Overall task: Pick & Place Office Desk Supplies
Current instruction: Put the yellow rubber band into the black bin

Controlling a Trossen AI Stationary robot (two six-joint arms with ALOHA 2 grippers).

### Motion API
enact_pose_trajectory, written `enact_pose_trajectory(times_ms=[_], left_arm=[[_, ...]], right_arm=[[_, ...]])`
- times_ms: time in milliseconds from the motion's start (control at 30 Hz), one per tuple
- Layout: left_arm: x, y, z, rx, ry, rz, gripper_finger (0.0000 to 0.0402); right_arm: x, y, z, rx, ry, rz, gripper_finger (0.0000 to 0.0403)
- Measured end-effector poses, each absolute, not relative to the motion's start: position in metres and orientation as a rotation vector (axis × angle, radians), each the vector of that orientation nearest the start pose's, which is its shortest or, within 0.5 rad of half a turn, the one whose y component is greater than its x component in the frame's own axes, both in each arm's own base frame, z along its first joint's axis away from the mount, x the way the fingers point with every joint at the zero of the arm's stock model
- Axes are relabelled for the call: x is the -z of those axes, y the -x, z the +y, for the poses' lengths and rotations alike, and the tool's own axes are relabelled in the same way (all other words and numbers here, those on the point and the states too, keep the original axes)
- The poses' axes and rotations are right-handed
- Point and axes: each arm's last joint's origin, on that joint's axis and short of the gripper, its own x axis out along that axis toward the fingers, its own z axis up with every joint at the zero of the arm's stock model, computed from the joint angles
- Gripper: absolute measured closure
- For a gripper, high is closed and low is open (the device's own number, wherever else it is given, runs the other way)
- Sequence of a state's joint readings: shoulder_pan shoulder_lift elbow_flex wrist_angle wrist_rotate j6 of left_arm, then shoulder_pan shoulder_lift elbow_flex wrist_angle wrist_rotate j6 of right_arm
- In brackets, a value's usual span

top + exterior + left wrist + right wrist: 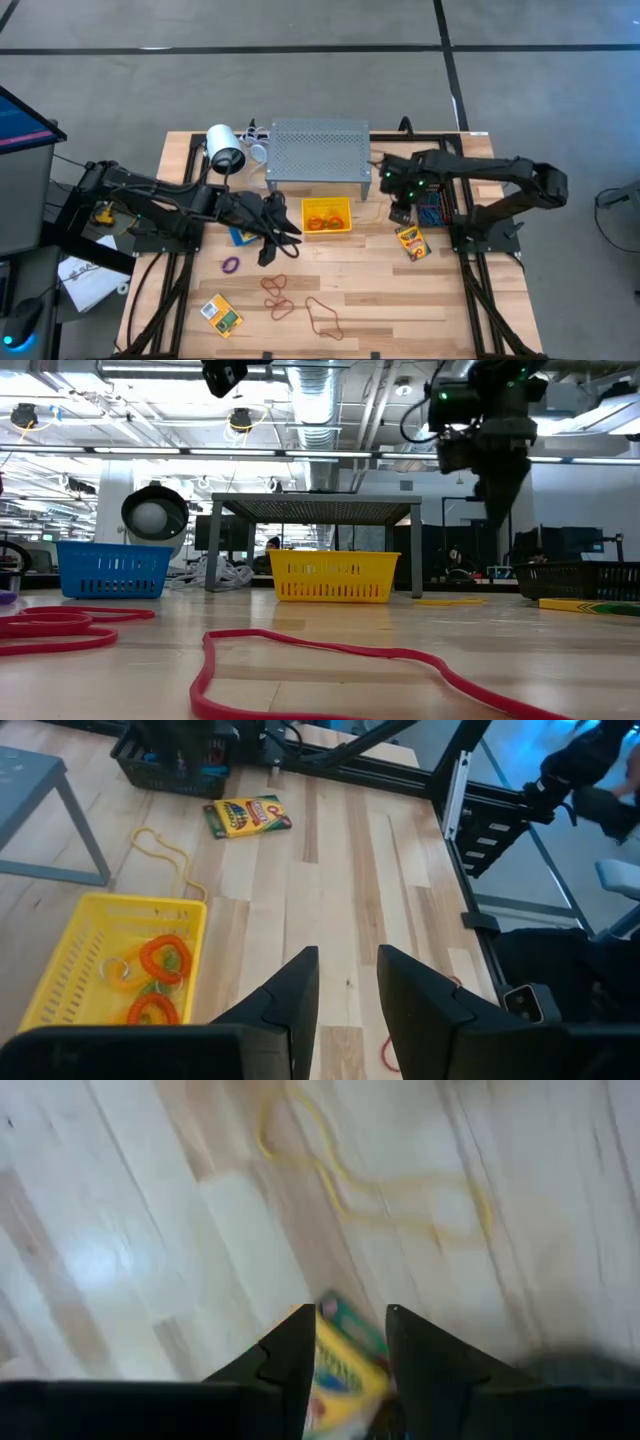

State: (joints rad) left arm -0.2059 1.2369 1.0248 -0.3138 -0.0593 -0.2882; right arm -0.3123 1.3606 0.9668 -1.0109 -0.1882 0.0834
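A yellow-green crayon box [411,241] lies flat on the table at the right. My right gripper [400,213] hangs above the table just beyond it, pointing steeply down and open. In the right wrist view the box [345,1370] shows through the gap between the fingers, untouched. My left gripper [348,970] stands open and holds nothing, raised above the table near the yellow bin [327,215], which contains orange rubber bands [160,960]. A second crayon box [222,314] lies near the front left. A purple band [231,265] and red-brown bands [277,295] lie on the wood.
A grey perforated shelf [318,150] stands at the back centre. A blue bin [243,236] sits under my left arm and a black bin [432,208] under my right. A thin yellow band [370,1180] lies on the wood between the yellow bin and the black bin.
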Motion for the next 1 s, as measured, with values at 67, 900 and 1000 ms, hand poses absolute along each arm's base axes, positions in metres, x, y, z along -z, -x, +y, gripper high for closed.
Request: enact_pose_trajectory(times_ms=[67,900,1000], left_arm=[[-0.311,-0.264,-0.052,0.062,0.213,0.538,0.0300],[-0.311,-0.264,-0.052,0.059,0.219,0.542,0.0300],[-0.311,-0.264,-0.052,0.059,0.220,0.542,0.0300]], right_arm=[[-0.225,-0.229,-0.061,0.148,-0.339,1.338,0.0286],[-0.130,-0.285,-0.056,0.024,-0.171,1.519,0.0247],[-0.124,-0.285,-0.056,0.022,-0.174,1.547,0.0256]])
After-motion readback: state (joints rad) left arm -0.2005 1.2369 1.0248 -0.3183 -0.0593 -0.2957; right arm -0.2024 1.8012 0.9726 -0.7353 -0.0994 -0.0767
